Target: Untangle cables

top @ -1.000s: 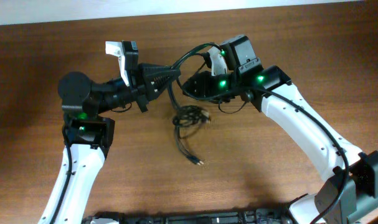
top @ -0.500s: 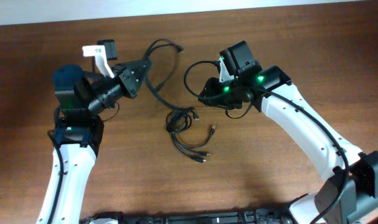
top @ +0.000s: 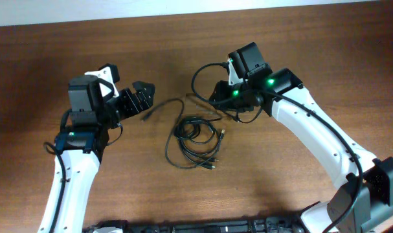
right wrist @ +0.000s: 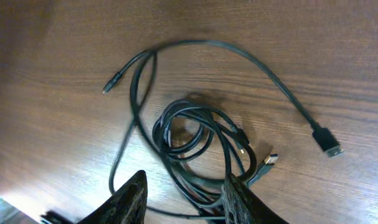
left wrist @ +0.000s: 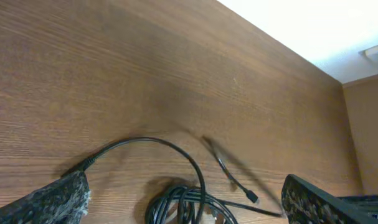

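Black thin cords w/ small plugs point(top: 196, 139), loose coil on brown wood table point(top: 28, 65), betw arms. L claw point(top: 144, 101) wide, empty; stray plug end point(top: 145, 118) just beside it, strand running twd coil. R claw point(right wrist: 185, 177) half-shut, nearer coil; grip on any strand unclear

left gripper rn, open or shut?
Open. The left gripper has its fingers wide apart at the wrist view's edges, nothing gripped between them; the cables lie on the table.
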Controlling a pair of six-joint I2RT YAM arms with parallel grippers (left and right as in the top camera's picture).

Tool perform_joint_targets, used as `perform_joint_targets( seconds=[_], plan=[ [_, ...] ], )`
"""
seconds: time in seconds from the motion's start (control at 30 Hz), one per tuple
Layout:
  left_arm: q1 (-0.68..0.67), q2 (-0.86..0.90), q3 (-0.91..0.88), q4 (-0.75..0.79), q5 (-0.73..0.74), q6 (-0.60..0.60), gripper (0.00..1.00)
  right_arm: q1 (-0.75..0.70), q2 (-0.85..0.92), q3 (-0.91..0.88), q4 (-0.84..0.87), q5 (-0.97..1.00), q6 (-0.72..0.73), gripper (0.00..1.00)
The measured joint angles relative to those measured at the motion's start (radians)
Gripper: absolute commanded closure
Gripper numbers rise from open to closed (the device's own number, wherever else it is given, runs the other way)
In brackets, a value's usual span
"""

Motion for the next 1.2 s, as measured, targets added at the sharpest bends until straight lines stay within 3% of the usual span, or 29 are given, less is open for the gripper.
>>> perform_joint_targets(
  seconds=[0.13,0.27,0.33,0.37,0.4,0.47,0.57,0.7,0.97,1.03,1.13,1.2],
  plan=[
    [0.0,0.0,0.0,-0.013,0.0,0.037,0.01,0.0,-0.055,0.0,0.001,0.014,-0.104,0.61],
    [0.0,0.016,0.002,-0.129,-0.038,0.147,0.01,0.0,-0.079,0.0,0.003,0.041,-0.125,0.61],
    [0.0,0.123,0.002,-0.152,-0.076,0.161,0.14,0.0,-0.079,0.0,0.004,0.045,-0.125,0.61],
    [0.0,0.158,0.002,-0.153,-0.081,0.168,0.11,0.0,-0.079,0.0,0.003,0.045,-0.126,0.61],
    [0.0,0.237,0.001,-0.151,-0.081,0.172,0.01,0.0,-0.079,0.0,0.004,0.048,-0.128,0.61],
    [-0.016,0.356,0.001,-0.126,-0.048,0.245,0.01,0.0,-0.079,0.0,0.004,0.053,-0.128,0.61],
    [-0.159,0.463,0.001,-0.05,-0.009,0.359,0.01,0.0,-0.079,0.0,0.003,0.056,-0.128,0.61],
    [-0.252,0.478,0.0,-0.013,0.0,0.388,0.01,0.0,-0.079,0.0,0.0,0.056,-0.128,0.61],
    [-0.342,0.486,0.0,-0.052,-0.199,0.391,0.01,0.0,-0.079,0.0,-0.007,0.056,-0.129,0.61],
    [-0.321,0.486,0.001,-0.037,-0.137,0.391,0.0,0.0,-0.079,0.0,-0.008,0.056,-0.129,0.61],
    [-0.23,0.47,0.003,0.051,0.09,0.411,0.01,0.0,-0.079,0.0,-0.007,0.059,-0.128,0.61],
    [-0.187,0.465,0.008,-0.032,0.038,0.409,0.01,0.0,-0.079,0.0,-0.016,0.072,-0.128,0.61]
  ],
)
